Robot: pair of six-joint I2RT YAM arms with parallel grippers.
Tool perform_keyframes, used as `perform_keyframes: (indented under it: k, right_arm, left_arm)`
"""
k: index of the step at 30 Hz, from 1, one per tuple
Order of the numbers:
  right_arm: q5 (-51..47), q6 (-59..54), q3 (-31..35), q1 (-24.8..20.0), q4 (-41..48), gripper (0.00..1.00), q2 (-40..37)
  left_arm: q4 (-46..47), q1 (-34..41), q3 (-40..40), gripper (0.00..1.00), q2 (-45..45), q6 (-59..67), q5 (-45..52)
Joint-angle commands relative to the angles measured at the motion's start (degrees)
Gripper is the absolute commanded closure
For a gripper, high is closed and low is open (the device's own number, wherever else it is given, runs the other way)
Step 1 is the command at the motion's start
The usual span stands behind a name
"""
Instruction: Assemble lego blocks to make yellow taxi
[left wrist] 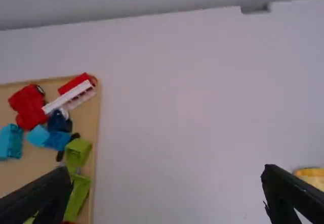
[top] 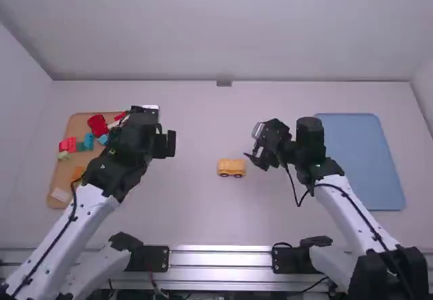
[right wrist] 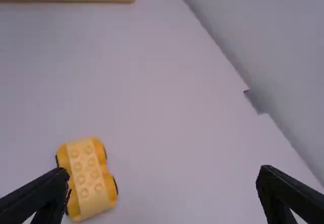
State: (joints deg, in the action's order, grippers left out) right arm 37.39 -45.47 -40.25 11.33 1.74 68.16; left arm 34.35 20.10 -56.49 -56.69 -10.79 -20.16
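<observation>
A yellow wheeled base with a paler studded block across its top, the car [top: 232, 167], stands on the table near the middle; the right wrist view has the car [right wrist: 87, 178] at lower left. Just right of it is my right gripper [top: 256, 159], and in its wrist view the right gripper [right wrist: 162, 188] is wide open. My left gripper [top: 168, 144] hangs beside the tray, left of the car; in its own view the left gripper [left wrist: 167, 188] is open too, with the car's edge [left wrist: 311, 177] beyond one finger.
On the left, a wooden tray [top: 59, 183] holds several loose blocks in red, blue and green, with a red-and-white piece [left wrist: 76, 90] at its far corner. A blue tray [top: 365, 158] lies on the right, partly behind the right arm.
</observation>
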Motion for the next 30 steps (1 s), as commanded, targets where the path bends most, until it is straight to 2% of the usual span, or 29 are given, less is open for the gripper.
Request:
perform_keyframes:
  k: [1, 9, 11, 13, 14, 17, 23, 30]
  right_arm:
    - [7.3, 1.3, -5.7, -0.1, 0.9, 0.01, 1.4]
    - [26.0, -2.1, -20.5, -0.2, 7.3, 0.01, 14.0]
    - [27.9, -2.8, -22.1, -0.2, 8.3, 0.01, 15.5]
    - [32.7, -1.9, -27.6, -0.2, 10.5, 0.01, 20.9]
    - [33.0, -1.8, -27.9, -0.1, 10.6, 0.01, 21.2]
    - [36.2, -0.9, -32.4, 0.9, 10.7, 0.01, 25.9]
    - [36.0, -1.0, -34.8, 1.9, 10.1, 0.01, 28.0]
    - [33.9, -1.0, -34.8, 2.7, 8.0, 0.01, 28.0]
  left_arm:
    - [2.2, -0.1, -4.2, 0.01, 2.0, -2.3, -2.0]
    - [13.0, -7.3, -9.5, 0.01, 4.0, -10.8, -10.8]
    - [13.5, -8.2, -9.6, 0.01, 4.4, -10.8, -10.7]
    - [14.8, -11.4, -9.6, 0.01, 5.9, -12.7, -10.9]
    - [14.9, -11.6, -9.6, 0.01, 6.0, -13.0, -10.9]
    - [18.9, -17.0, -10.1, 0.01, 9.2, -19.6, -10.9]
    - [23.5, -24.9, -12.4, 0.01, 12.1, -21.4, -11.0]
    - [30.1, -35.2, -18.1, 0.01, 7.7, -20.3, -10.6]
